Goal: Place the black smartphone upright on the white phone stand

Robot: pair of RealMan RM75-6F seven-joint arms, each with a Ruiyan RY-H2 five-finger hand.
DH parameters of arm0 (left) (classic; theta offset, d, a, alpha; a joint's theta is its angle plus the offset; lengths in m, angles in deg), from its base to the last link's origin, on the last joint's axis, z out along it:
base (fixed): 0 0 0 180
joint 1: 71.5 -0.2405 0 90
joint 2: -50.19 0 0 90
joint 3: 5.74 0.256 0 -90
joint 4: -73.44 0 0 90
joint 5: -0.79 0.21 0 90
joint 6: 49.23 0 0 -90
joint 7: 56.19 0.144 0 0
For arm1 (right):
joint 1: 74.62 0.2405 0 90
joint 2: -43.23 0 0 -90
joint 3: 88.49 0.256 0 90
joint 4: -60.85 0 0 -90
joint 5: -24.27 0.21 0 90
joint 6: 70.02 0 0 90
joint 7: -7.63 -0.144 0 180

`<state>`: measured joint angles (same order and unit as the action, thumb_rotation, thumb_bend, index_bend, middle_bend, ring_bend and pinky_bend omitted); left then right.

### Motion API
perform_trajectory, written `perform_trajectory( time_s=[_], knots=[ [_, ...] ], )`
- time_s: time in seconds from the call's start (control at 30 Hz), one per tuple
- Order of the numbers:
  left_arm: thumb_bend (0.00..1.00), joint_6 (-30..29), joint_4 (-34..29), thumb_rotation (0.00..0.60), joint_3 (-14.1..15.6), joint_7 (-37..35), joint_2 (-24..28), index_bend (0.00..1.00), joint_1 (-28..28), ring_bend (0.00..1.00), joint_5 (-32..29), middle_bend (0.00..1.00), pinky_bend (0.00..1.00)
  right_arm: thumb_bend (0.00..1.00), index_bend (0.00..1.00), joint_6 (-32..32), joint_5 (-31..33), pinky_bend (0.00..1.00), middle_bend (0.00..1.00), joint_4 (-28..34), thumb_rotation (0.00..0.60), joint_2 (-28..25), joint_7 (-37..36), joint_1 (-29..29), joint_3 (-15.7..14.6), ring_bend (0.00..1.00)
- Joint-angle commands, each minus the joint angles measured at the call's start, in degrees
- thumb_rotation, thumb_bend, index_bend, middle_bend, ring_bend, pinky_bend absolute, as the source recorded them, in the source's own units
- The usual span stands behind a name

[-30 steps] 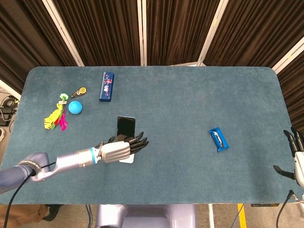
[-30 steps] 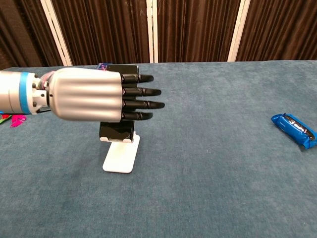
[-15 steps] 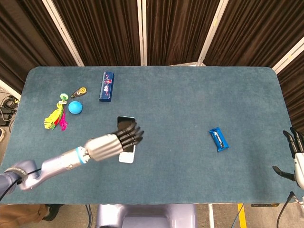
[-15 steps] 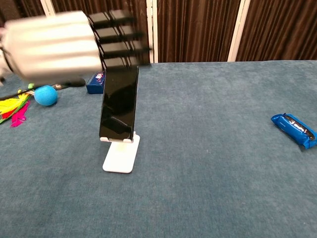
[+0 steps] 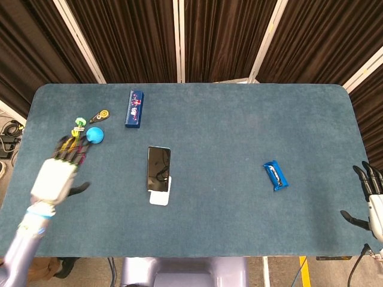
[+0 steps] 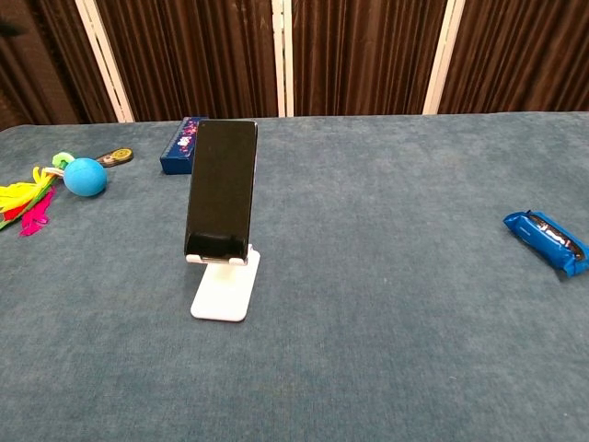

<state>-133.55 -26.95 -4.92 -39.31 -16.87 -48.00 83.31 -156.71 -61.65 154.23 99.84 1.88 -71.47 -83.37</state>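
Note:
The black smartphone point(image 5: 158, 168) point(image 6: 221, 189) stands upright on the white phone stand point(image 5: 159, 197) point(image 6: 225, 293) near the middle of the table, its lower edge in the stand's lip. Nothing touches it. My left hand point(image 5: 58, 176) is far to the left over the table's left edge, fingers spread, holding nothing; the chest view does not show it. My right hand point(image 5: 371, 200) hangs at the table's right edge, fingers apart and empty.
A blue snack bar point(image 5: 275, 176) point(image 6: 548, 241) lies at the right. At the back left are a blue box point(image 5: 134, 108) point(image 6: 182, 143), a blue ball point(image 5: 94, 135) point(image 6: 84, 176), a yellow-black tag point(image 5: 99, 115) and coloured feathers point(image 6: 23, 204).
My left hand has pulled away from the phone, swinging left and back to the table's left edge. The phone stays standing on the stand. The right hand has barely moved.

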Motion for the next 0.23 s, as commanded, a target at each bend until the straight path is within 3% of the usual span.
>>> perform_trajectory(
  time_s=[0.03,0.23],
  knots=[
    [0.00,-1.5,-1.4,0.600,1.9,-2.0,1.7,0.00,-3.4,0.00,-1.8,0.00,0.00,0.00,0.00,-0.2,-0.3,0.00,0.00,0.2,0.600,0.0,0.3,-0.1,-0.1,0.00],
    [0.00,-6.1,0.7,0.600,2.1,-5.8,0.3,0.00,-8.4,0.00,-1.5,0.00,0.00,0.00,0.00,-0.6,-0.8,0.00,0.00,0.3,0.600,0.1,1.0,-0.2,-0.4,0.00]
  ],
)
